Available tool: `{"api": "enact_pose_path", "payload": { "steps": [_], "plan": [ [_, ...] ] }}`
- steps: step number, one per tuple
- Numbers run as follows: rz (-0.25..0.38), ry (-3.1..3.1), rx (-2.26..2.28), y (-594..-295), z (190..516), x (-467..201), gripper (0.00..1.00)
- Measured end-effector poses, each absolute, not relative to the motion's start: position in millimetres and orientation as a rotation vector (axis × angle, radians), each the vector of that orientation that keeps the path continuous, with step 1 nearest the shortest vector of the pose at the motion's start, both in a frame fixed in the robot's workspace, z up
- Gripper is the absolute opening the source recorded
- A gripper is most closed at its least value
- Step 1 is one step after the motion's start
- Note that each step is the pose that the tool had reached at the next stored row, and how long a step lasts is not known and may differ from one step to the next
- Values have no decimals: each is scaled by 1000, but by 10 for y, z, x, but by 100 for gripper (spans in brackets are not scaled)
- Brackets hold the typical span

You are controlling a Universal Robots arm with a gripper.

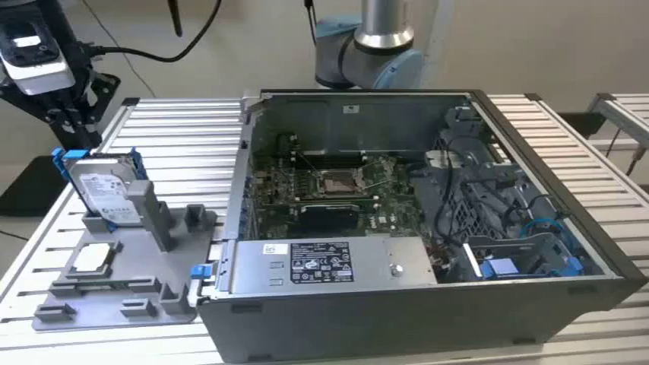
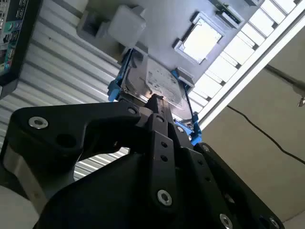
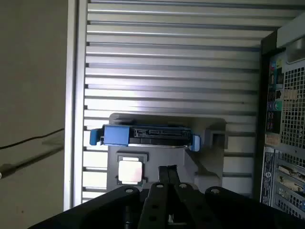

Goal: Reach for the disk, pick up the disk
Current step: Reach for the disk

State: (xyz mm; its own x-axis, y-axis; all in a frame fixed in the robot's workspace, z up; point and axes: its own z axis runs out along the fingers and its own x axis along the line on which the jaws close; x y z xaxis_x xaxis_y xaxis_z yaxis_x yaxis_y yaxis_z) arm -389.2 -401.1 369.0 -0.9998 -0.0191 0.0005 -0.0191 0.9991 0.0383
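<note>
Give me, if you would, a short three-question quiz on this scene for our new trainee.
1. True or false: the disk stands on edge in the grey fixture rather than lying flat.
2. Fill in: in the exterior view, the open computer case sits on the exterior view's ___ of the disk.
3. Which thing is the gripper nearest to? A) the disk B) the computer case C) the square silver chip

Key: 1 true. 2 right. 3 A, since the gripper hangs just above the disk's top edge.
</note>
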Motion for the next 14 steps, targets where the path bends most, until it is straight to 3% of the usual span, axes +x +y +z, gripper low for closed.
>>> {"api": "enact_pose_path", "payload": {
  "steps": [14],
  "plan": [
    [-60,-3140,30,-4003,3691,-3896,0]
  ]
}}
